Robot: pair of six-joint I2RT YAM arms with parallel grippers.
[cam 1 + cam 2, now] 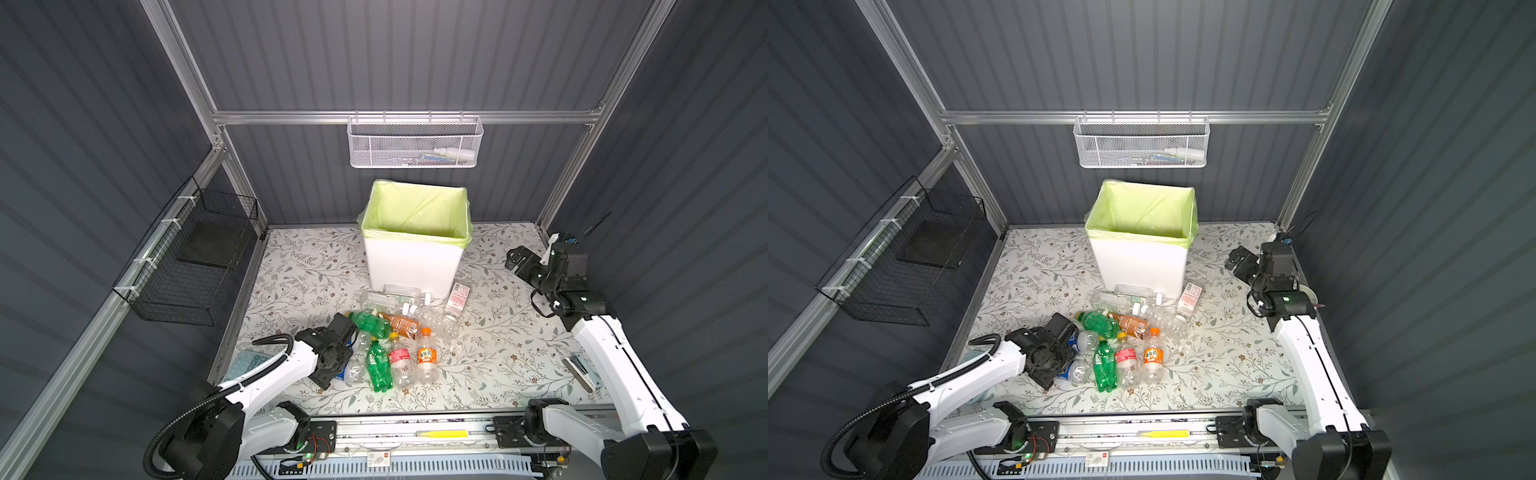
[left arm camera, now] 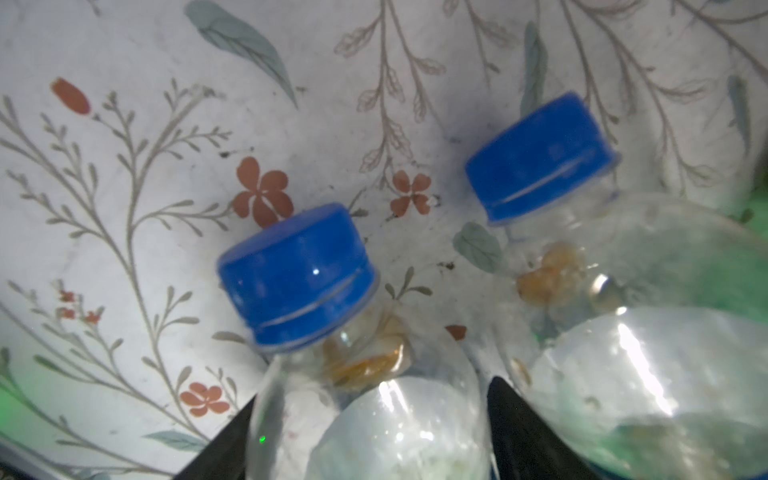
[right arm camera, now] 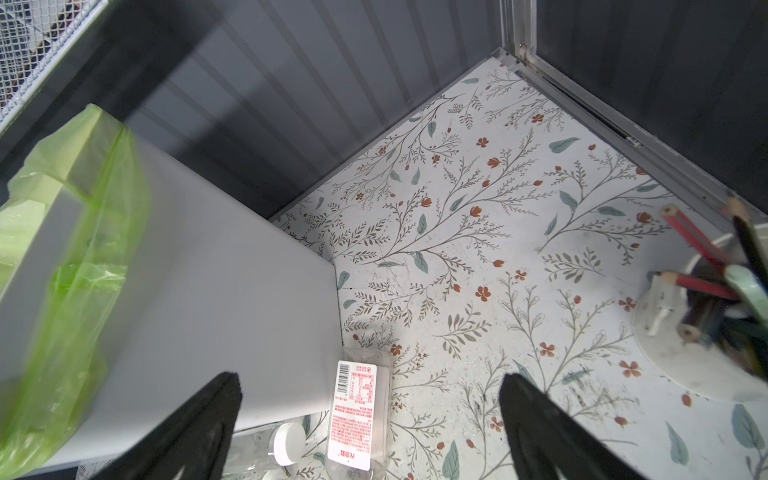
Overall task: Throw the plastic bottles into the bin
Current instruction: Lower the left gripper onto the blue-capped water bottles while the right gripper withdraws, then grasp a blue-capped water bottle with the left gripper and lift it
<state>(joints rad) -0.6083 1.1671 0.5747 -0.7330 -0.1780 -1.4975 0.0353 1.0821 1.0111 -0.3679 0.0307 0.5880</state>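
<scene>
On floral mat (image 1: 498,332), clear plastic bottles (image 1: 401,326)

Bottle pile (image 1: 399,328) crowds worktop (image 1: 498,345) centre, right up to bin (image 1: 411,266) front. Open worktop right of pile. Pen cup (image 3: 685,361) near far-right corner.

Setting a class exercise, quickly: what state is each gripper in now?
Left gripper: straddling a blue-capped bottle; grip cannot be told.
Right gripper: open, empty.
</scene>
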